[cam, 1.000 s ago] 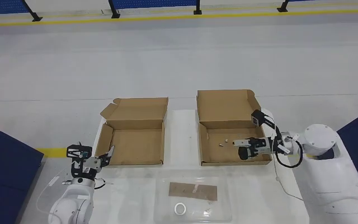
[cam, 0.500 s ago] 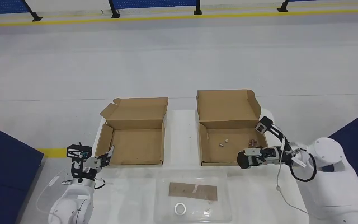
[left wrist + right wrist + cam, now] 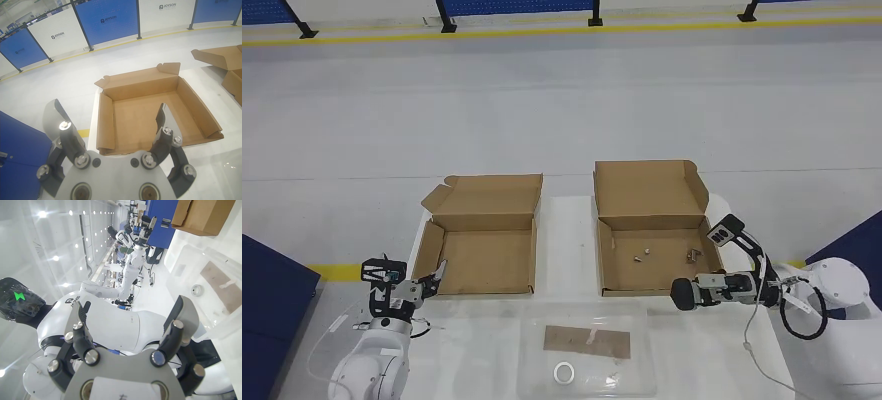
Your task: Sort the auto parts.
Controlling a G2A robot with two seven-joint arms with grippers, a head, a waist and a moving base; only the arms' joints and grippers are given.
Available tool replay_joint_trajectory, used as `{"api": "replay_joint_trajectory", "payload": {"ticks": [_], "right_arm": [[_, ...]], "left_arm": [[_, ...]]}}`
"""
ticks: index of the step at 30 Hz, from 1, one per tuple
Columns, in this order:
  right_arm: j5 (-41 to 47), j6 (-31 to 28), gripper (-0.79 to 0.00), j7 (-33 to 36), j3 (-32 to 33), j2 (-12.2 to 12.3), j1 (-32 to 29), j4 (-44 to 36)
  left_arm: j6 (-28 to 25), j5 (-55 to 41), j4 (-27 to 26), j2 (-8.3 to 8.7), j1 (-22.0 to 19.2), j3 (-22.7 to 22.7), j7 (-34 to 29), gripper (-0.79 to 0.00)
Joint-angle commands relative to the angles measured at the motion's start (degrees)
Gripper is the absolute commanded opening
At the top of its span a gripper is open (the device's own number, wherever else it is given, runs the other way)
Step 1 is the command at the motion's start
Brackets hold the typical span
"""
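Note:
Two open cardboard boxes stand side by side. The left box (image 3: 485, 262) (image 3: 200, 106) is empty. The right box (image 3: 657, 268) holds a few small metal parts (image 3: 640, 253) (image 3: 691, 255). A clear plastic tray (image 3: 532, 370) at the table's front holds a metal ring (image 3: 564, 373) (image 3: 196, 290), small bits (image 3: 612, 378) and a cardboard piece (image 3: 587, 340). My left gripper (image 3: 427, 283) (image 3: 110, 108) is open and empty at the left box's front left corner. My right gripper (image 3: 677, 293) (image 3: 129, 306) is open and empty, just outside the right box's front right corner.
The white table (image 3: 567, 250) runs between the boxes. In the right wrist view the tray's rim (image 3: 189, 249) lies beyond the open fingers, with a box corner (image 3: 198, 217) farther off. Blue panels stand on the floor behind the table.
My right gripper has pulled back from inside the right box to its front right corner. A small part now lies where the gripper was. The left arm has not moved.

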Motion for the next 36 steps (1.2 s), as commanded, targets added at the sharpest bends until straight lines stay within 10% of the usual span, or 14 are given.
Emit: {"api": "replay_joint_trajectory", "payload": {"ticks": [1,24,36], "right_arm": [[0.0,0.0,0.0,0.0,0.0,0.0,0.0,0.0],[0.0,0.0,0.0,0.0,0.0,0.0,0.0,0.0],[0.0,0.0,0.0,0.0,0.0,0.0,0.0,0.0]], "left_arm": [[0.0,0.0,0.0,0.0,0.0,0.0,0.0,0.0],[-10.86,12.16,-14.61,0.78,1.9,2.99,-15.27,0.0],[-36.64,1.53,-23.52,1.72,-8.42,11.69,-56.15,0.0]]}}
